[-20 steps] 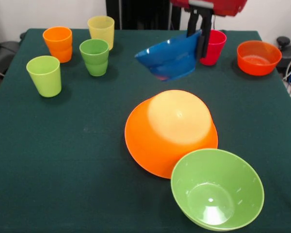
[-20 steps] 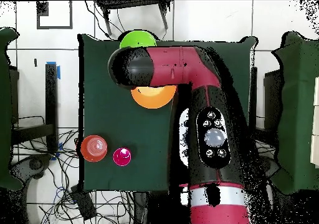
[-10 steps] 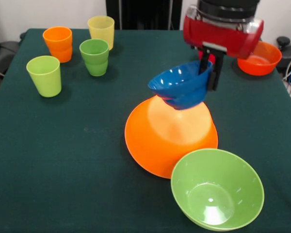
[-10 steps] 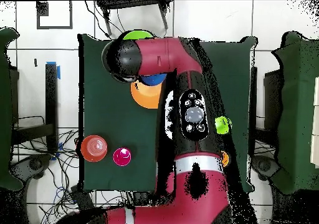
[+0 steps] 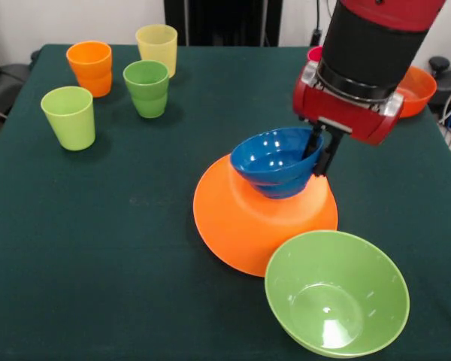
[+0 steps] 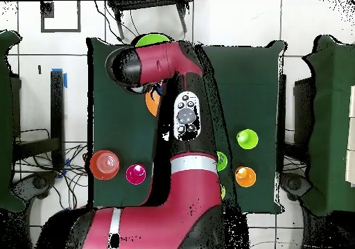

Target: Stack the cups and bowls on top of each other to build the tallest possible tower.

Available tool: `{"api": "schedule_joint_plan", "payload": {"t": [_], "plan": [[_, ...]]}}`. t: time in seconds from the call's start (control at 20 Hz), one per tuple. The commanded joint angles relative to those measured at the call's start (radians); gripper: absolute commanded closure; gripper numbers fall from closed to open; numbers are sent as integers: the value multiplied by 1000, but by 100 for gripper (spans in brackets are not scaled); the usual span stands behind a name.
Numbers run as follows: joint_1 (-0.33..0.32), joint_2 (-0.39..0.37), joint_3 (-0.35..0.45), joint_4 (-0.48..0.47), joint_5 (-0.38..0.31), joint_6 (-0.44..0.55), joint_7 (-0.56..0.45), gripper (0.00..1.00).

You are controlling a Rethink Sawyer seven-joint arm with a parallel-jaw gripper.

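The very large orange bowl [image 5: 240,222] lies upside down at mid table. My gripper [image 5: 316,156] is shut on the right rim of the small blue bowl [image 5: 273,159]. It holds the bowl upright on or just over the orange bowl's upturned base; I cannot tell if they touch. The large light green bowl [image 5: 336,292] stands upright against the orange bowl's near right edge. In the overhead view the arm [image 6: 182,121] hides the gripper and the blue bowl; a sliver of the orange bowl [image 6: 150,102] and the light green bowl [image 6: 152,42] show. The purple bowl is out of view.
Orange [image 5: 90,68], pale yellow [image 5: 157,47], green [image 5: 146,88] and lime green [image 5: 68,116] cups stand at the far left. The red-pink cup [image 5: 314,53] and small red-orange bowl [image 5: 419,84] are partly hidden behind the arm at the far right; overhead shows both, cup [image 6: 136,174] and bowl [image 6: 104,164].
My gripper has lowered the blue bowl almost straight down onto the orange bowl's base. The bowl has gone from tilted to upright.
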Motion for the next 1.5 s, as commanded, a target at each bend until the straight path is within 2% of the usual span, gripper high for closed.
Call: {"api": "schedule_joint_plan", "payload": {"t": [0.05,0.3,0.5,0.65,0.9,1.1,1.3,1.5], "plan": [[50,55,-114,-85,-156,45,22,100],[90,75,-172,-89,-172,27,64,100],[75,69,-141,-31,-88,67,28,100],[63,83,-124,-15,-28,92,56,100],[63,106,-124,15,93,143,194,100],[50,136,-118,-16,185,222,199,100],[65,169,-147,-74,222,280,212,100],[76,194,-178,-106,237,289,200,100]]}}
